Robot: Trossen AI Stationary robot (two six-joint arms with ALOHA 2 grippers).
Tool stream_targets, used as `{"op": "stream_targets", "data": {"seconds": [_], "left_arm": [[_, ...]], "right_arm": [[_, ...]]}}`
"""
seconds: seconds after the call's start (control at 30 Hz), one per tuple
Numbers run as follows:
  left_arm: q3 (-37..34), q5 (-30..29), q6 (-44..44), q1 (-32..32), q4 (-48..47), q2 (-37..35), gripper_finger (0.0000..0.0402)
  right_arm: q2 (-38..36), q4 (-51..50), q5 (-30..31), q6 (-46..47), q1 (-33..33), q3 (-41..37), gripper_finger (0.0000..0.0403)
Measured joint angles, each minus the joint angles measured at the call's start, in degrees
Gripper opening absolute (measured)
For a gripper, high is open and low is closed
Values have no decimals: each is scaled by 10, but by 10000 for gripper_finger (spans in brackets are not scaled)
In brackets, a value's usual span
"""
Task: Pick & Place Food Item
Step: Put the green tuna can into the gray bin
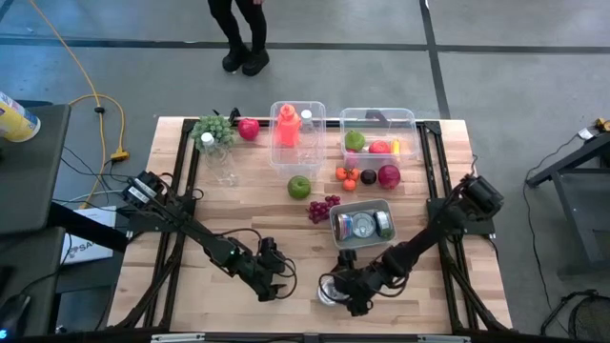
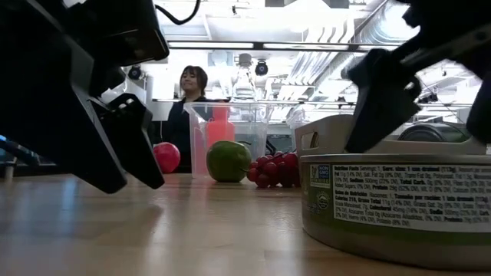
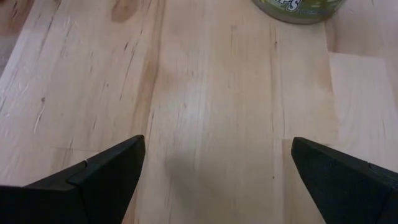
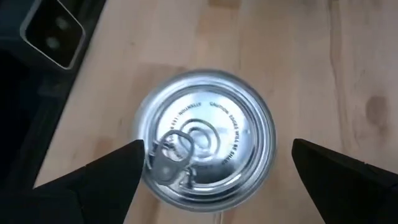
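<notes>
Room: grey concrete floor around the table, yellow cable on the floor at the left side, one person point(image 1: 240, 33) standing past the far edge; low view shows ceiling ducts and lights behind
Table: light wood planks point(image 1: 248, 210), dark frame rails down both sides
Containers: 3 – two clear bins at the far edge, one point(image 1: 296, 124) with an orange bottle inside, the other point(image 1: 408, 124) with produce; one grey tray point(image 1: 362, 222) near centre-right holding cans
Apples: 2 green – one point(image 1: 299, 187) loose mid-table, one in the right bin; 1 red fruit point(image 1: 249, 129) near the far edge, more in and just in front of the right bin
Grapes: 1 bunch – dark red point(image 1: 322, 207) just beside the tray
Loose can: 1, silver pull-tab lid point(image 4: 205, 144), upright at the near edge, in front of the tray
Right hand: point(image 4: 214, 171) directly over the loose can, fingers spread wide either side, not clamped on it
Left hand: point(image 1: 274, 281) low over bare wood near the front edge, left of the can, fingers apart, holding nothing
</notes>
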Motion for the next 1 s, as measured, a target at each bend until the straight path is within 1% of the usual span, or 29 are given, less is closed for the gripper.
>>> {"op": "stream_targets", "data": {"seconds": [0.1, 0.2, 0.37, 0.5, 0.63, 0.73, 0.8, 1.0], "left_arm": [[0, 0, 0, 0, 1, 0, 397], [0, 0, 0, 0, 6, -1, 397], [0, 1, 0, 0, 20, -1, 397], [0, 0, 0, 0, 40, -1, 397], [1, -2, 0, 2, 120, 11, 397], [0, -2, 2, 3, 161, 23, 397], [1, -2, 2, 7, 176, 28, 397], [0, 0, 2, 17, 177, 30, 397]], "right_arm": [[-2, -2, 28, 1, 10, 0, 397], [-2, -24, 53, 12, 19, 0, 398], [-2, -52, 47, 57, 23, 0, 398], [-2, -49, 48, 56, 28, 0, 398], [-1, -49, 48, 55, 27, 0, 398], [-1, -49, 57, 44, 19, 0, 398], [-1, -47, 63, 34, 12, 0, 398], [6, -32, 61, 18, -12, 0, 398]]}}
